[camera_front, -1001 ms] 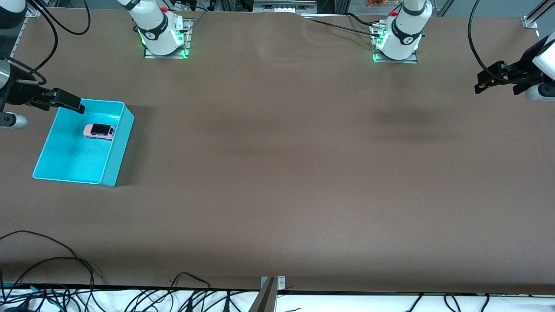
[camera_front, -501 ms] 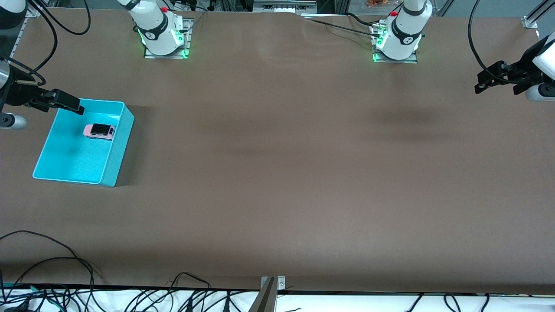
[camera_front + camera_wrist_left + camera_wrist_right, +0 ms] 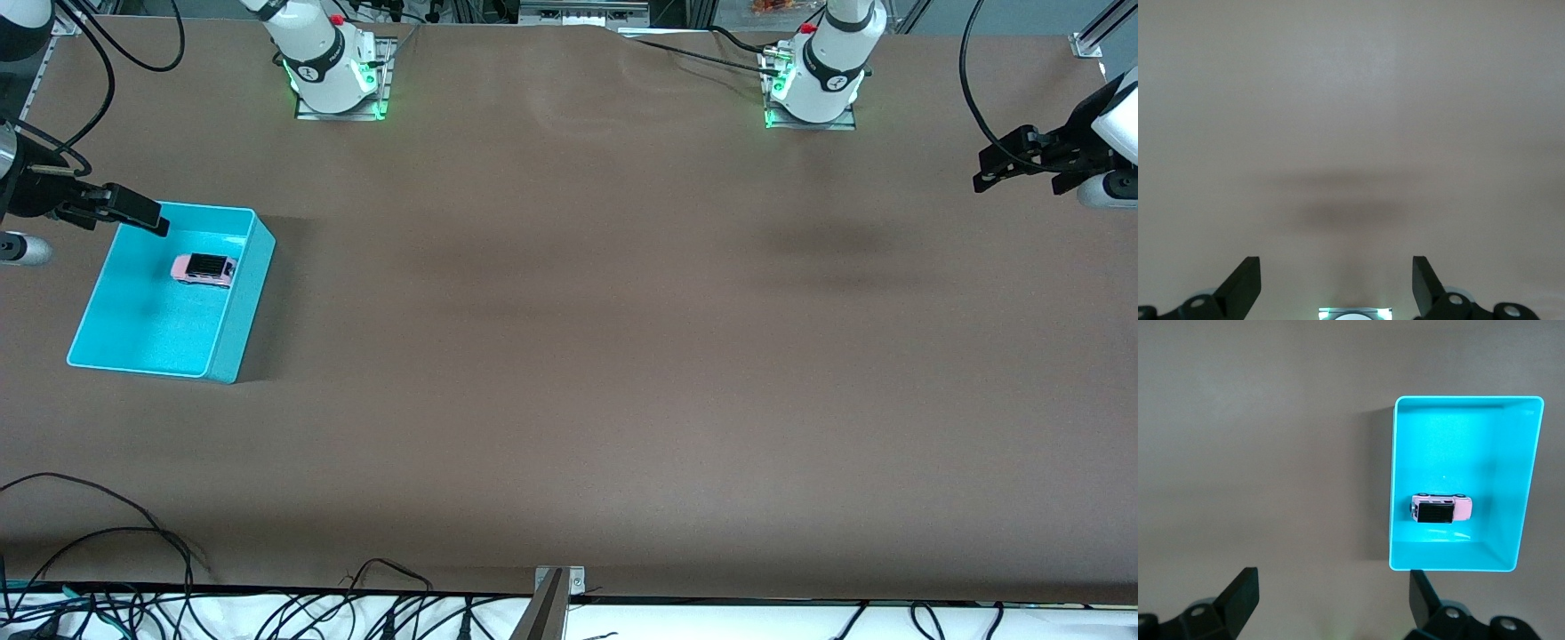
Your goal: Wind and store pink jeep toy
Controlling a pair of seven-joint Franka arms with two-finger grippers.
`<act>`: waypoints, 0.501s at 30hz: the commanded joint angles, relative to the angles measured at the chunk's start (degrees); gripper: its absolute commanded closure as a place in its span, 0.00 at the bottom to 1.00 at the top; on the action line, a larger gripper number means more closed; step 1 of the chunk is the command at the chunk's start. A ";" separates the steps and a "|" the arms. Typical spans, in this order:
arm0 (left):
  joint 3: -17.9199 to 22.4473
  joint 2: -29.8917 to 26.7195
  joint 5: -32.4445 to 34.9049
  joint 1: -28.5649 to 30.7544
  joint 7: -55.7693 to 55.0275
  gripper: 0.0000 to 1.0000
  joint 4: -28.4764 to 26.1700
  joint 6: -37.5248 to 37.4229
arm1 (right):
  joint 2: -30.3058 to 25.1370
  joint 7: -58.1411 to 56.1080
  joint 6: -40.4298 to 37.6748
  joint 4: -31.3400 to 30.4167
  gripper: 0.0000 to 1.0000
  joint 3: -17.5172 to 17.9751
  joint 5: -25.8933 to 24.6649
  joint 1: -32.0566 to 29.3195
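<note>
The pink jeep toy (image 3: 204,269) sits upright on its wheels inside the turquoise bin (image 3: 242,302), in the half of the bin farther from the front camera. It also shows in the right wrist view (image 3: 1441,509), within the bin (image 3: 1395,487). My right gripper (image 3: 147,216) is open and empty, up in the air over the bin's corner at the right arm's end of the table; it also shows in its own wrist view (image 3: 1331,587). My left gripper (image 3: 1013,178) is open and empty over bare table at the left arm's end, also seen in its own wrist view (image 3: 1337,267).
The two arm bases (image 3: 333,76) (image 3: 813,84) stand along the table's edge farthest from the front camera. Loose cables (image 3: 133,551) and a metal bracket (image 3: 553,587) lie along the nearest edge. The brown table (image 3: 569,338) is bare between the arms.
My right gripper has drifted slightly toward the right arm's end of the table. The jeep, the bin and the left gripper have not moved.
</note>
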 commanded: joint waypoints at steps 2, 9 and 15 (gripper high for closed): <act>-0.15 0.78 -1.06 0.11 -0.30 0.00 1.72 -0.76 | -0.42 0.42 0.53 -0.47 0.00 1.02 -0.86 -1.04; -0.41 0.78 -0.97 -0.59 -0.30 0.00 1.98 -0.76 | -0.42 0.42 0.53 -0.47 0.00 1.02 -0.86 -1.04; -1.03 0.70 -0.70 -0.42 -0.30 0.00 1.98 -0.76 | -0.42 0.42 0.53 -0.47 0.00 1.11 -0.86 -0.95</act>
